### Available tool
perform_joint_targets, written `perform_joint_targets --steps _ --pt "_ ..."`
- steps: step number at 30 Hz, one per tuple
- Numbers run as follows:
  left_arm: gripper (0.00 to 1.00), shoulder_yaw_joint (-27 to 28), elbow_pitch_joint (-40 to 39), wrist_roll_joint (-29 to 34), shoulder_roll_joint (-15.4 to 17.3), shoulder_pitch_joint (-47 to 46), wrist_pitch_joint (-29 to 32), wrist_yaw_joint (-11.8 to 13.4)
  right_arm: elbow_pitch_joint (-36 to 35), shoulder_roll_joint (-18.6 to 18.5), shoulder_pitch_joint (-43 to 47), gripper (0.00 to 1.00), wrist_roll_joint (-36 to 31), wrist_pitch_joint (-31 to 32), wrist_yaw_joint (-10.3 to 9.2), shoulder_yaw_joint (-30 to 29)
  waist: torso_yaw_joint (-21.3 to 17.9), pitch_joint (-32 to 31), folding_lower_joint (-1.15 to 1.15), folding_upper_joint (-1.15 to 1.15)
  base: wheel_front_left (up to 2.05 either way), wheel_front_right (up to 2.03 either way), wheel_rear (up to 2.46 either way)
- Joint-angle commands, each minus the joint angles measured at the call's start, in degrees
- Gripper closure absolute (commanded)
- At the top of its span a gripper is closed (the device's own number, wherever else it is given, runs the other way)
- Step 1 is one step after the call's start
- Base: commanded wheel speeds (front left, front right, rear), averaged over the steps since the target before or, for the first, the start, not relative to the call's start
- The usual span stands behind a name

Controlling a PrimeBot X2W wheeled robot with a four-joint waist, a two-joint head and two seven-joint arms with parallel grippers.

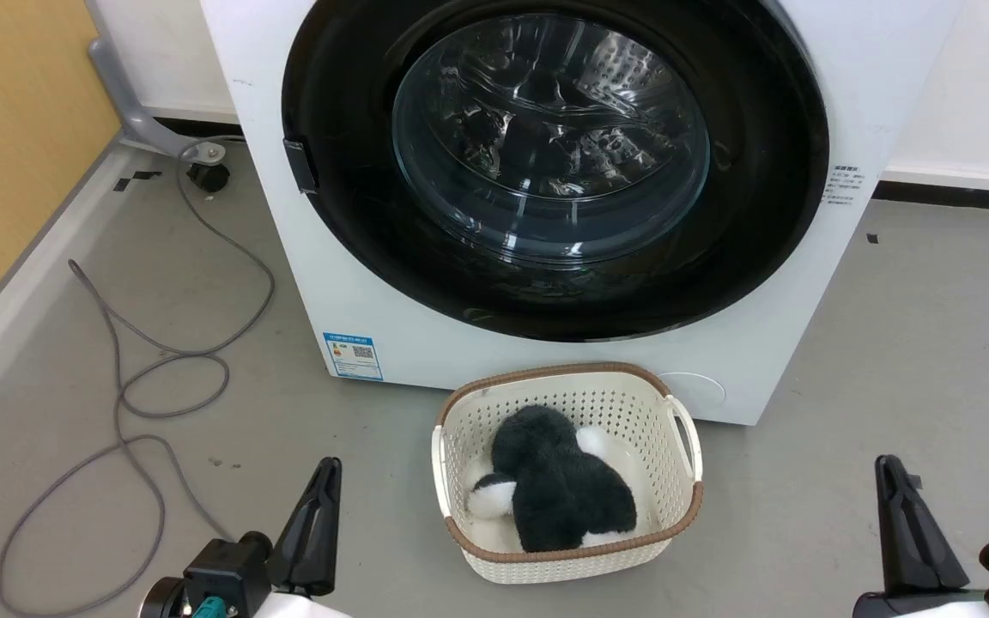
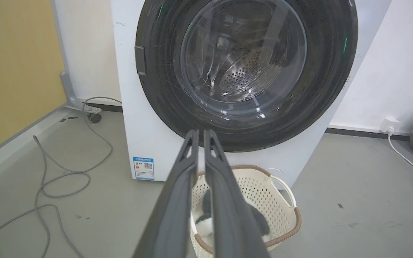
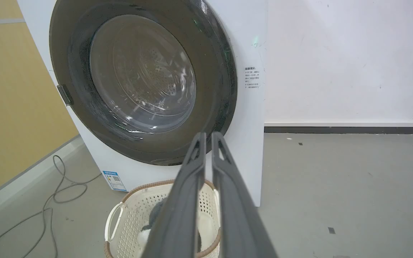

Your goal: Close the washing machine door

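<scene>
washing machine door [image 1: 769, 172] lies flush on front of white washing machine [image 1: 254, 103]. left gripper [image 1: 328, 468] & right gripper [image 1: 888, 468] low, well apart from door, fingers nearly together, holding nothing. cream basket [image 1: 460, 412] w/ plush toy [image 1: 559, 493] just in front of machine.

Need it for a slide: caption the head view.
The washing machine door sits flush on the washing machine; basket with plush toy in front; left hand, right hand held low.

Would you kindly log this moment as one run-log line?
washing machine door: looks closed | left gripper: shut, empty | right gripper: shut, empty
</scene>
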Motion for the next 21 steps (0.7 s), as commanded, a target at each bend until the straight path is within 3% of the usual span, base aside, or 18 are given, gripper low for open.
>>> perform_joint_targets --steps 1,21 --pt "1.0 0.09 -0.15 0.18 0.0 -0.04 0.26 0.12 -0.03 0.02 -0.13 1.0 -0.19 0.25 0.0 0.09 -0.09 -0.01 0.0 0.0 0.0 0.0 0.0" --pt "1.0 0.83 -1.28 1.61 0.01 -0.41 2.49 1.06 -0.22 0.19 -1.12 1.0 -1.8 2.33 -0.01 0.85 -1.08 -0.14 0.0 0.0 0.0 0.0 0.0"
